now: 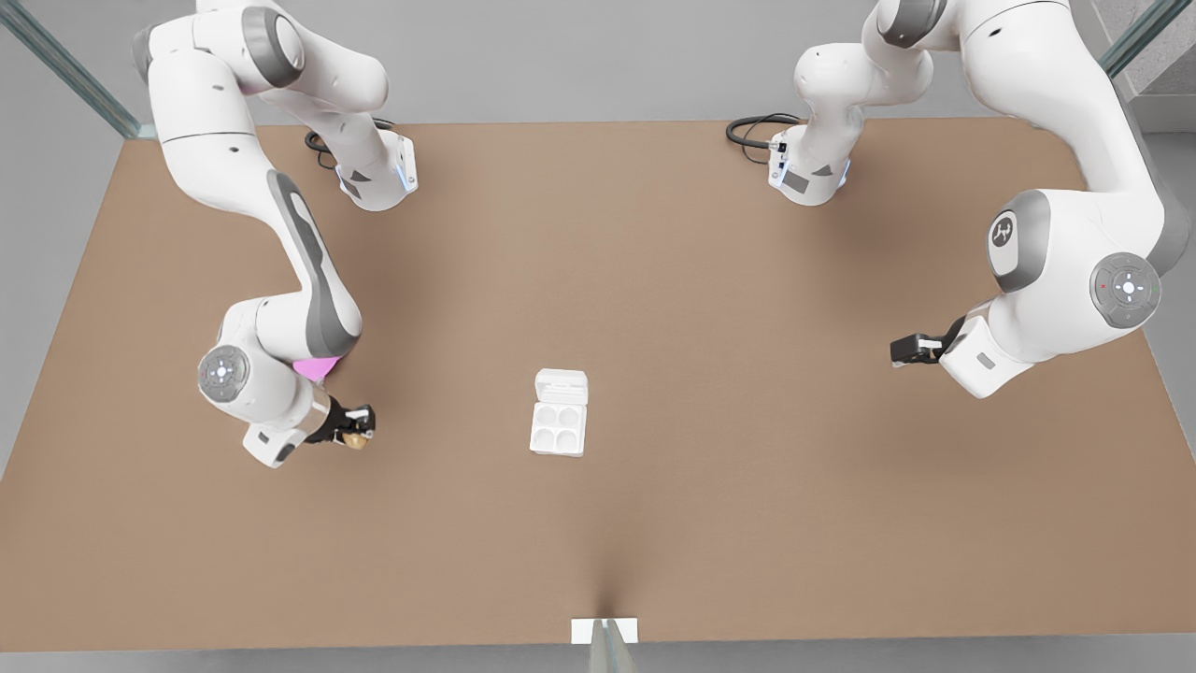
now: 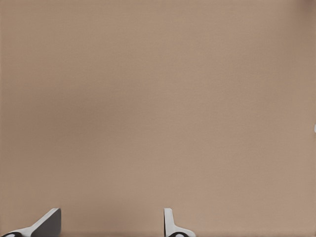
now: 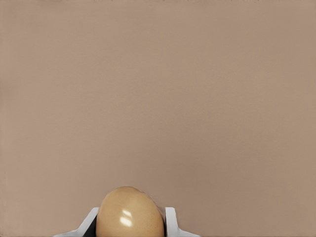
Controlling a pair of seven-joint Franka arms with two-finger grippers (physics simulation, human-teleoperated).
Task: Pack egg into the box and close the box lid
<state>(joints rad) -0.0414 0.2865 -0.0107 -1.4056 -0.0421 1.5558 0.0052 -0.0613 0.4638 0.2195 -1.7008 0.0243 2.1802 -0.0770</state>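
While the left end effector point(image 1: 904, 351) waits spread at the front view's right, the right end effector point(image 1: 360, 425) clamps the egg point(image 1: 355, 439), left of the box point(image 1: 559, 427).

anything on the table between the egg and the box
No. In the front view the stretch of brown table between the egg, held in the right tool, and the box is bare.

My brown table point(image 1: 654, 262) carries the white box point(image 1: 559, 427) near its middle — lid point(image 1: 562, 385) open — and a pink plate point(image 1: 318, 367).
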